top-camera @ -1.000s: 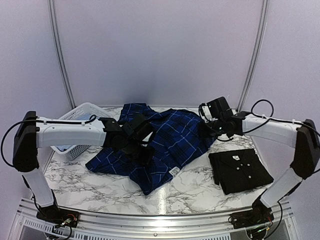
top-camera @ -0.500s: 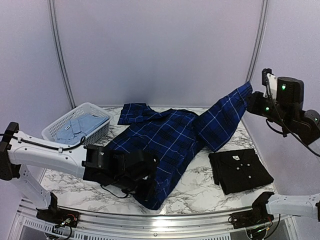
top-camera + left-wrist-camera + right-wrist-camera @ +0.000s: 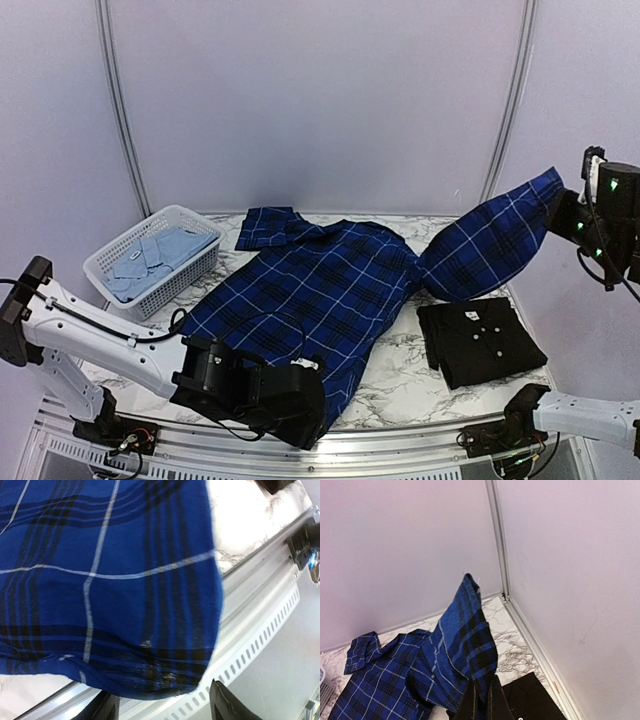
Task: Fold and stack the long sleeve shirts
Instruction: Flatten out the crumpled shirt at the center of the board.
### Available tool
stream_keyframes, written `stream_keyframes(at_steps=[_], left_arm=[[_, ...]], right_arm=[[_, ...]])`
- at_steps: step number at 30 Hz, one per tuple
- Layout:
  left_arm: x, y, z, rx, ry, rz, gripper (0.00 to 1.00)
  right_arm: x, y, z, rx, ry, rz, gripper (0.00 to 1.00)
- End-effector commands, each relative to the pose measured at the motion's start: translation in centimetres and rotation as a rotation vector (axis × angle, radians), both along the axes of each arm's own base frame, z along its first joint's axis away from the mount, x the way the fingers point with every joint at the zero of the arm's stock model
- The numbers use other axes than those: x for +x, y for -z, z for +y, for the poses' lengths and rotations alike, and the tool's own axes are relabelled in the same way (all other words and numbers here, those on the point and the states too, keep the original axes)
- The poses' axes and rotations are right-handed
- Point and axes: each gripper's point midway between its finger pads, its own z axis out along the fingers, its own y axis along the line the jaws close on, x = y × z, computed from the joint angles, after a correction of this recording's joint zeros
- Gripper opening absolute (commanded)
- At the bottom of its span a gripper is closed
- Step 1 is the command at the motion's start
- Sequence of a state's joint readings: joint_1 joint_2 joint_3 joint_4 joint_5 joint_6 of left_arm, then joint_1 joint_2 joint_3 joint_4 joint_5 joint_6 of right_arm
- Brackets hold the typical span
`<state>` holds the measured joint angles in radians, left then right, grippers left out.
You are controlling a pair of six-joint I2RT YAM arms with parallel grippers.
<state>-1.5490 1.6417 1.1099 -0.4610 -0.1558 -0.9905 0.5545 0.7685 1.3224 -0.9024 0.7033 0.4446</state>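
Shirts three, plaid shirt (image 3: 310, 290), black shirt (image 3: 480, 342), blue shirt (image 3: 160, 252)

Plaid shirt (image 3: 310, 290) now spread out, formerly bunched; right tool (image 3: 562, 207) raised sleeve (image 3: 490, 245) high rightward; left tool (image 3: 300, 405) withdrew nearward, jaws parted

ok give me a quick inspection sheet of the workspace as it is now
surface: marble table, shirts on it
job's things: plaid shirt spread flat, one sleeve held up; black shirt folded at right; pale blue shirt in white basket
clutter: white basket, far left
grippers: left gripper jaws open at the plaid hem; right gripper shut on the sleeve
cables: black cable along left arm
surroundings: plain walls, metal rail at near edge
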Motion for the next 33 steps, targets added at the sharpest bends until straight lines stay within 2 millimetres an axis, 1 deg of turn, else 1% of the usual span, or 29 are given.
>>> stream_keyframes(at_steps=[1, 3, 6, 8, 9, 11, 14, 19, 21, 23, 24, 25, 27, 29, 30, 32, 33], left_arm=[[-0.2, -2.2, -1.5, -0.075, -0.018, -0.027, 0.65], [-0.1, -3.1, -1.7, -0.102, -0.023, -0.031, 0.65], [-0.3, -4.7, -2.4, -0.157, 0.000, -0.030, 0.65], [-0.6, -5.7, -2.9, -0.186, 0.018, -0.023, 0.64], [-0.7, -6.2, -3.2, -0.202, 0.026, -0.018, 0.64], [-1.2, -7.2, -3.7, -0.236, 0.038, 0.004, 0.64], [-1.5, -8.8, -3.9, -0.293, 0.040, 0.030, 0.62], [-1.4, -12.1, -3.6, -0.401, 0.028, 0.032, 0.61], [-0.5, -12.6, -3.2, -0.410, 0.000, 0.003, 0.60], [1.8, -11.6, -2.0, -0.376, -0.089, -0.025, 0.52], [3.4, -10.7, -1.1, -0.350, -0.155, -0.035, 0.46], [5.1, -9.7, -0.4, -0.330, -0.216, -0.045, 0.43], [8.5, -7.9, 0.4, -0.288, -0.298, -0.074, 0.42], [10.6, -6.0, -0.3, -0.229, -0.291, -0.085, 0.39], [11.2, -5.2, -1.3, -0.204, -0.272, -0.085, 0.37], [11.0, -3.2, -3.6, -0.161, -0.215, -0.065, 0.35], [10.6, -2.0, -4.8, -0.139, -0.180, -0.043, 0.33]], right_arm=[[-1.3, -3.6, -2.8, -0.059, 0.119, -0.071, 0.00], [-1.2, -5.7, -2.6, -0.093, 0.096, -0.123, 0.00], [-0.8, -8.9, -1.6, -0.131, 0.033, -0.223, 0.00], [-0.5, -10.6, -0.6, -0.167, -0.018, -0.288, 0.00], [-0.3, -11.0, -0.1, -0.186, -0.045, -0.309, 0.00], [0.2, -11.3, 1.4, -0.230, -0.118, -0.335, 0.00], [0.5, -11.1, 2.7, -0.265, -0.182, -0.355, 0.00], [0.4, -10.7, 2.8, -0.282, -0.189, -0.366, 0.00], [0.4, -10.6, 2.9, -0.285, -0.195, -0.364, 0.00], [0.2, -11.0, 2.9, -0.283, -0.200, -0.370, 0.00], [0.0, -11.4, 2.7, -0.277, -0.199, -0.380, 0.00], [-0.3, -11.9, 2.5, -0.272, -0.198, -0.392, 0.00], [-1.0, -13.0, 2.2, -0.259, -0.195, -0.422, 0.00], [-1.5, -13.9, 2.0, -0.249, -0.196, -0.447, 0.00], [-1.6, -14.2, 2.1, -0.250, -0.203, -0.454, 0.00], [-1.6, -14.3, 2.3, -0.258, -0.216, -0.454, 0.00], [-1.4, -14.2, 2.5, -0.264, -0.221, -0.448, 0.00]])
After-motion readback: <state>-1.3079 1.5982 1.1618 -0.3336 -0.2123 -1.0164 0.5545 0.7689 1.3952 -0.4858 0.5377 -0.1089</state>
